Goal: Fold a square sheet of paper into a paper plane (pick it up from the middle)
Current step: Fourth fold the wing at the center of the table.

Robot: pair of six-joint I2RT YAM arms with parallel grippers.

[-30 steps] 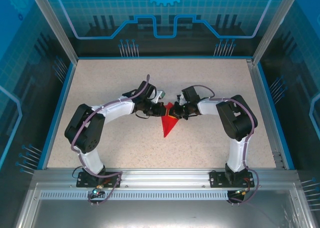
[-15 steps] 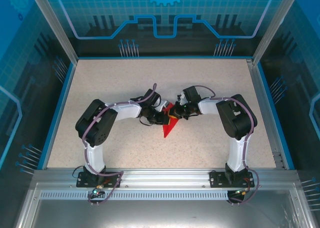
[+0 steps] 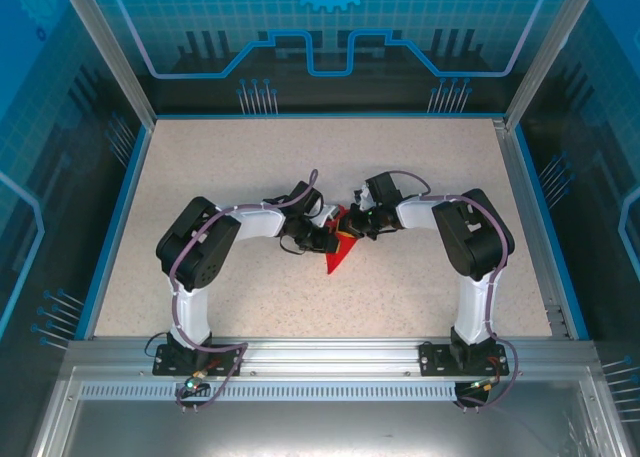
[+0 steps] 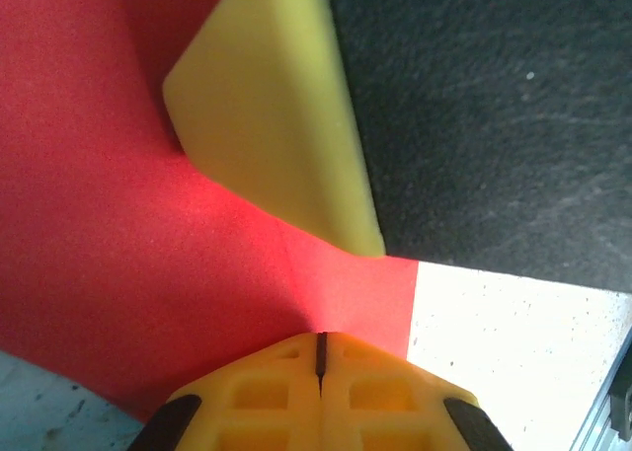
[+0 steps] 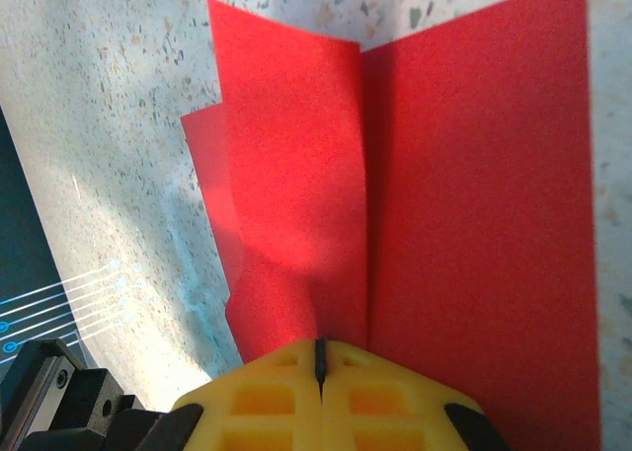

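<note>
The paper plane (image 3: 335, 260), a folded red dart, lies mid-table with its tip pointing toward the near edge. My left gripper (image 3: 328, 240) comes in from the left and is shut, its tips down on the red paper (image 4: 118, 273). In the left wrist view the yellow jaws (image 4: 320, 338) meet with no gap, and a yellow finger (image 4: 276, 115) of the other gripper rests on the paper ahead. My right gripper (image 3: 350, 227) is also shut, at the plane's wide far end. Its jaws (image 5: 319, 344) sit over the paper (image 5: 474, 224) just left of a long crease, beside a folded flap.
The speckled table (image 3: 200, 177) is bordered by a blue rim and glass walls. The metal rail (image 3: 320, 362) carrying both arm bases runs along the near edge. Both forearms stretch inward and meet over the middle of the table.
The left arm has drawn its elbow in to the right, and its gripper has slid toward the near side along the plane's left edge. The right arm has barely moved.
</note>
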